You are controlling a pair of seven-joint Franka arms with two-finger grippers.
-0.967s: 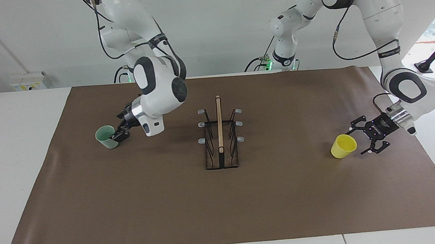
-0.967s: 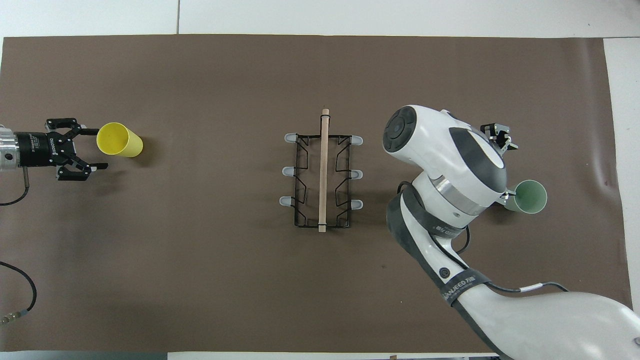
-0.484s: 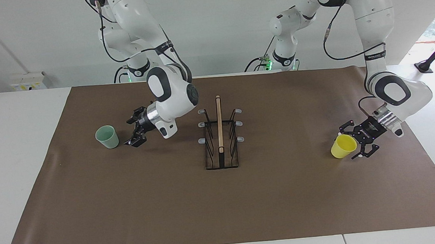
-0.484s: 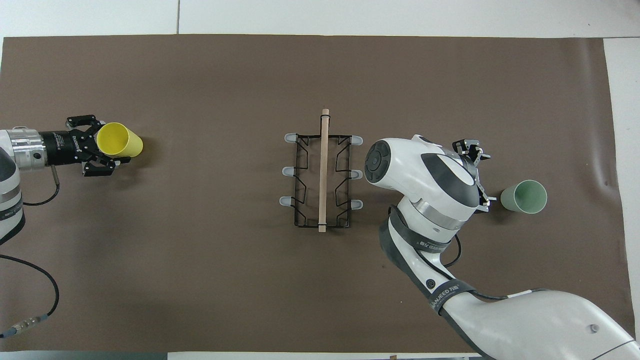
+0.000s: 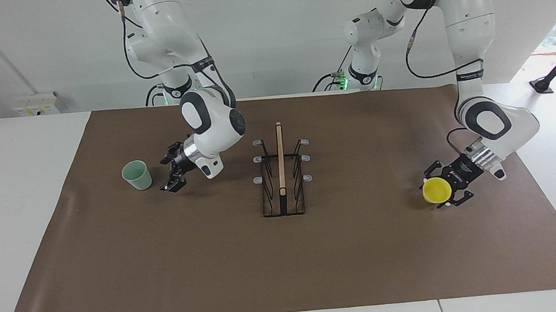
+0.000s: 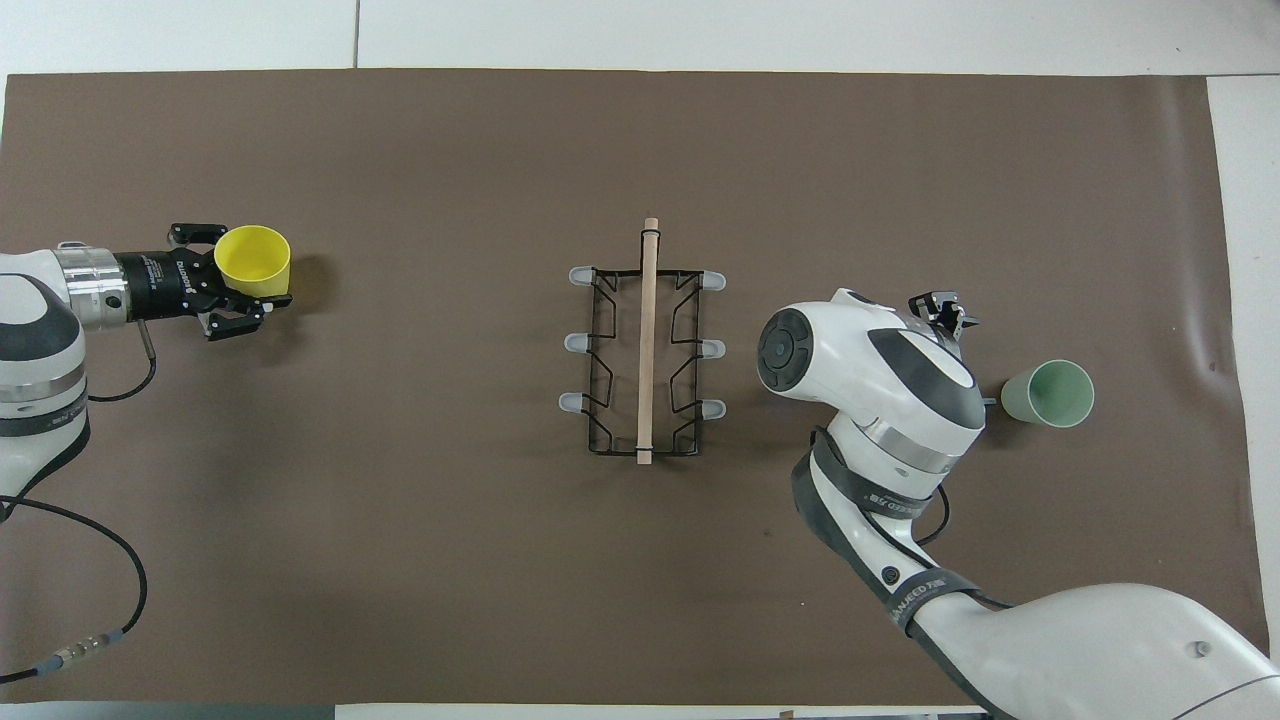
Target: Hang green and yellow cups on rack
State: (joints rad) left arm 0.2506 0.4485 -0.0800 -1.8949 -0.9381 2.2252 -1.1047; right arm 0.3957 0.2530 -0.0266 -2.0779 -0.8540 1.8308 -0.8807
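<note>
Brown matting covers your table (image 5: 285,253), and the rack (image 5: 282,175) stands at its middle, every peg bare. Your left gripper (image 5: 439,189) is clamped on the yellow cup (image 5: 437,189) at the left arm's end, the cup tipped so its mouth faces away from the robots. Over at the right arm's end, your right gripper (image 5: 172,172) hangs low just beside the green cup (image 5: 137,174), fingers spread wide and gripping nothing; that cup stands upright on the mat, untouched, mouth up.
</note>
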